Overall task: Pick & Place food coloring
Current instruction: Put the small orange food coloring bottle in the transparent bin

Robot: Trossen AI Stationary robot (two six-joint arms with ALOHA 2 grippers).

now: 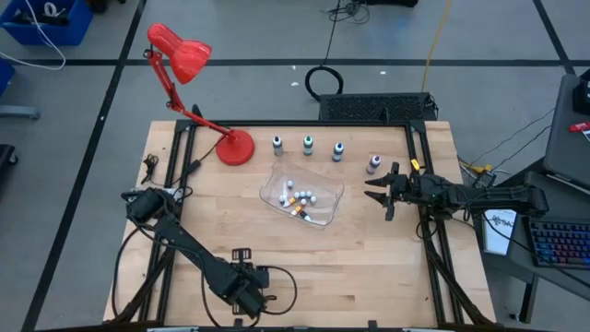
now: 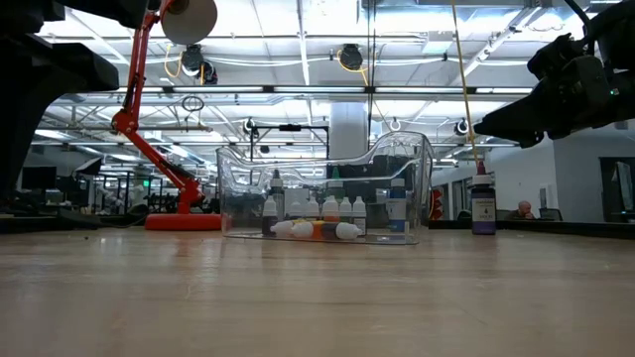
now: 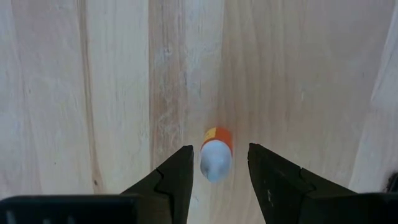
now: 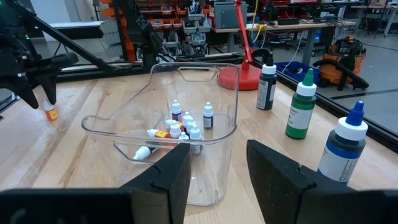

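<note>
Landmark: the clear plastic container (image 1: 302, 195) at mid-desk (image 1: 369, 267).

Hidden or unclear: in the high view the left gripper (image 1: 247, 293) is a dark mass well on the near side of the container, and nothing can be made out between its fingers. The low view does not show it. The small dropper bottles (image 1: 301, 200) in the container read from above mostly as pale caps, with a few orange and yellow bodies showing among them. The purple bottle (image 1: 373, 164) beside the container's right end does not appear in the right wrist view.

View differences: the left wrist view alone shows a small orange-bodied dropper bottle (image 3: 216, 155) standing on the wood between the left gripper's parted fingers (image 3: 174, 177), with a gap on either side; nothing is grasped. The right wrist view shows that bottle far beyond the container, under the left arm. It also gives the colours of the larger bottles behind the container: black (image 4: 267, 83), green (image 4: 301, 105) and blue (image 4: 344, 144), all upright.

The right gripper (image 1: 385, 192) hovers just off the container's right end, raised above the desk in the low view, fingers apart and empty, aimed at the container.

A red desk lamp (image 1: 196, 88) stands behind the container's left end.
</note>
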